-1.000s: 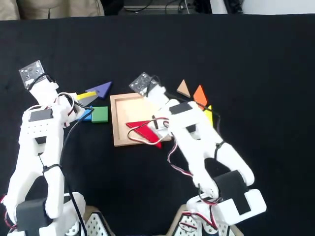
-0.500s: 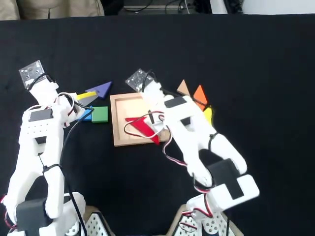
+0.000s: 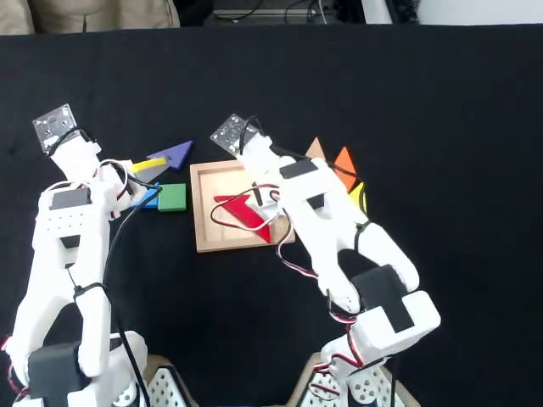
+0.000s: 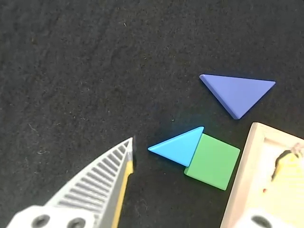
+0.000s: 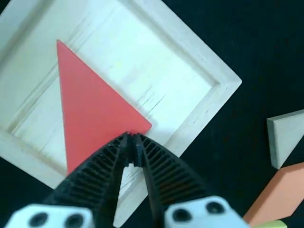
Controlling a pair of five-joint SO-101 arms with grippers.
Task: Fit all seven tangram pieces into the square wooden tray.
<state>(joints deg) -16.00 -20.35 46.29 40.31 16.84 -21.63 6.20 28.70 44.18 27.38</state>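
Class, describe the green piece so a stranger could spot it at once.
Find the square wooden tray on the black table. Just outside its wall on the side facing the left arm lies the green piece, touching a light blue triangle. Its neighbours, that one and a purple triangle, are three-cornered; it alone is square.

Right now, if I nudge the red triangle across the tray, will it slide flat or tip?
The red triangle looks like a rigid, flat slab, so it should probably slide without flexing. It lies with one corner up on the wooden tray's rim, so tipping seems possible, and a push near one corner may spin it.
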